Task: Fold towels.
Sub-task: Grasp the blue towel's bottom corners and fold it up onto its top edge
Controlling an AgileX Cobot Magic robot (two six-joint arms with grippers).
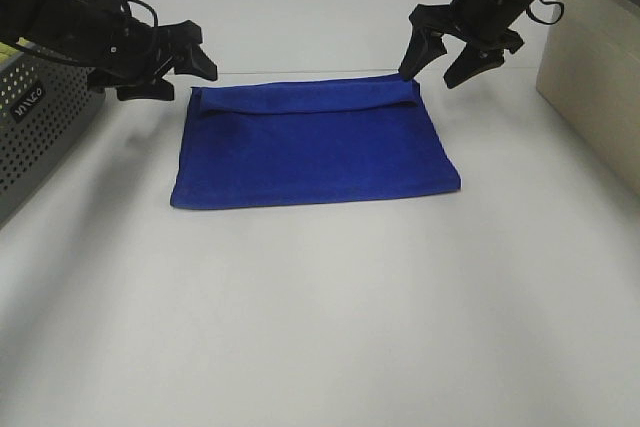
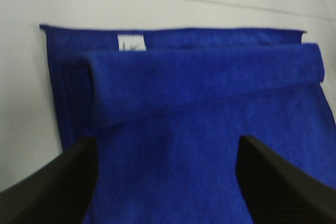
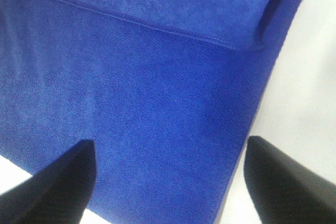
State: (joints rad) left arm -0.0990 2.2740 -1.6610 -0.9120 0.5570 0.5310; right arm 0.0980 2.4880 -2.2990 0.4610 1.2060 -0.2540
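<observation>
lying flat on the white tabletop (image 1: 320, 327), the royal-blue towel (image 1: 315, 147) sits midway between the left and right edges, nearer the far edge than the near one. it is folded into a broad rectangle, its long sides running parallel to the far edge. a narrow flap (image 1: 300, 99) is turned over along the towel's far side, with a soft rounded fold at each end. in the left wrist view a small white tag (image 2: 130, 43) shows on the lower layer, just past the flap (image 2: 205, 82), close to one corner.

the left gripper (image 1: 192, 85) hangs just off the towel's far-left corner, jaws spread wide and holding nothing; its two dark fingers (image 2: 58, 182) frame the cloth (image 2: 199, 145) without touching it. the right gripper (image 1: 428, 77) hovers over the far-right corner, jaws likewise wide apart and empty. one fingertip looks very close to the flap's end in the high view, but contact cannot be told. its fingers (image 3: 58, 182) stand clear above the blue pile (image 3: 157, 77) in the right wrist view.

a grey perforated basket (image 1: 40, 137) stands at the tabletop's left edge, and a beige box (image 1: 600, 77) at the right edge, both well apart from the towel.
</observation>
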